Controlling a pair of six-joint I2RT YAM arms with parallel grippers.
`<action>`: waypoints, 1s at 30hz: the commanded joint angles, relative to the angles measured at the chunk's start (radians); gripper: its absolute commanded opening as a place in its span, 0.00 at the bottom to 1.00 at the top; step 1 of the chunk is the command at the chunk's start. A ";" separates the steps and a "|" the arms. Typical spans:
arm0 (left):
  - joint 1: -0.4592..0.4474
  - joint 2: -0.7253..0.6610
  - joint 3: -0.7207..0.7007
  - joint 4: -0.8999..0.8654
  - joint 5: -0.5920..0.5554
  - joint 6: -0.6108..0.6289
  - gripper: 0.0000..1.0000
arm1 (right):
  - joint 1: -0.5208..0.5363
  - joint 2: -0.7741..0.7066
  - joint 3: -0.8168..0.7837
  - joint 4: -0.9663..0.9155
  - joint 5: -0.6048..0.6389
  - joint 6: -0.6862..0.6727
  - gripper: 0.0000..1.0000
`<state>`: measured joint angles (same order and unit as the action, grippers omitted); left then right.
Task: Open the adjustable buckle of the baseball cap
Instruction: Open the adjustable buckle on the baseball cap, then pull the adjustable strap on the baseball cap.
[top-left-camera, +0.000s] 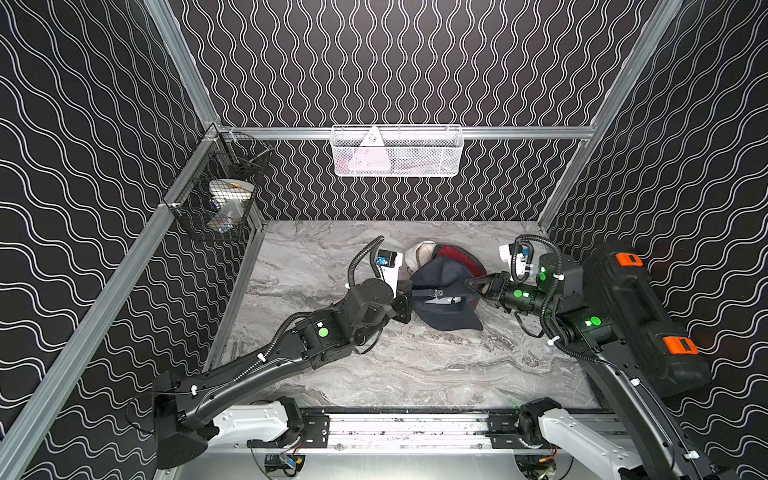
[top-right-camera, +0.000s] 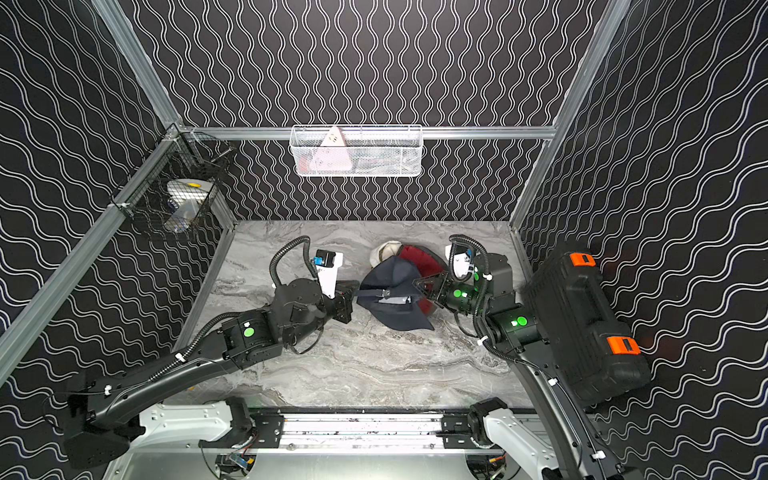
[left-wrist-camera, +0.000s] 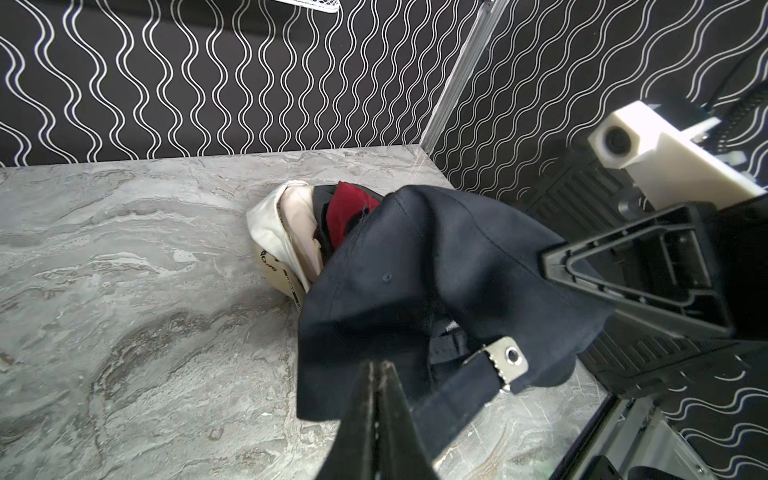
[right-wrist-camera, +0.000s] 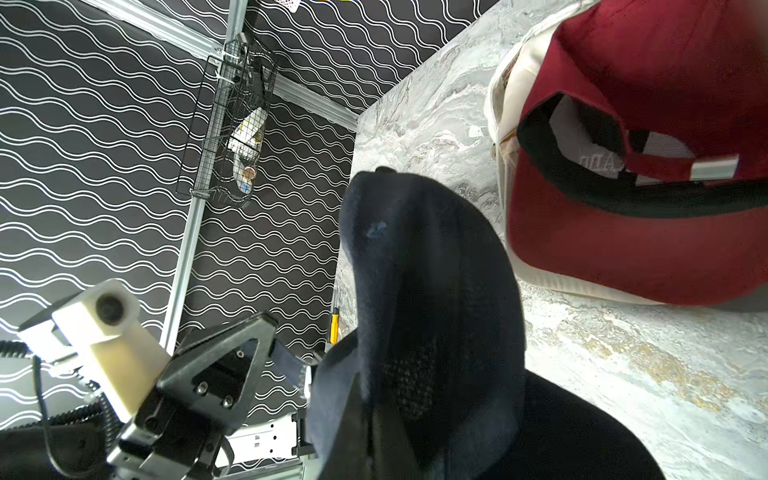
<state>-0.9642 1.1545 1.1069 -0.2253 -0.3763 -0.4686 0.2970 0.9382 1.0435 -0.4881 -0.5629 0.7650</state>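
Held up well above a red cap (top-left-camera: 459, 254), a navy baseball cap (top-left-camera: 444, 278), likely soft and light, is pinched at its side by the fully closed right gripper (top-left-camera: 471, 286). The left gripper (left-wrist-camera: 379, 368) has jaws nearly together beside the strap (left-wrist-camera: 457, 390); grip unclear. Strap runs gripper to gripper; grasp near its stiff metal buckle (left-wrist-camera: 505, 359).

Cap (top-left-camera: 444, 274) above other caps (top-left-camera: 457, 254) on table (top-left-camera: 415, 365), not touching.

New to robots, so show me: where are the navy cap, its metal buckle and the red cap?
navy cap (left-wrist-camera: 449, 257), left wrist view, on its crown.
metal buckle (left-wrist-camera: 505, 361), left wrist view, on its silver plate.
red cap (right-wrist-camera: 648, 58), right wrist view, on its red cloth.
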 joint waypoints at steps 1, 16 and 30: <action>0.002 0.001 0.013 0.033 0.014 0.044 0.54 | -0.001 0.022 0.031 0.041 0.002 0.042 0.00; -0.299 -0.045 -0.167 0.380 -0.314 0.584 0.72 | -0.002 0.212 0.372 -0.062 0.101 0.186 0.00; -0.318 0.178 -0.202 0.844 -0.385 0.865 0.76 | -0.001 0.206 0.366 0.028 -0.011 0.295 0.00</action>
<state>-1.2831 1.3125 0.8913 0.4675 -0.7296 0.3202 0.2947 1.1557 1.4071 -0.5148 -0.5449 1.0294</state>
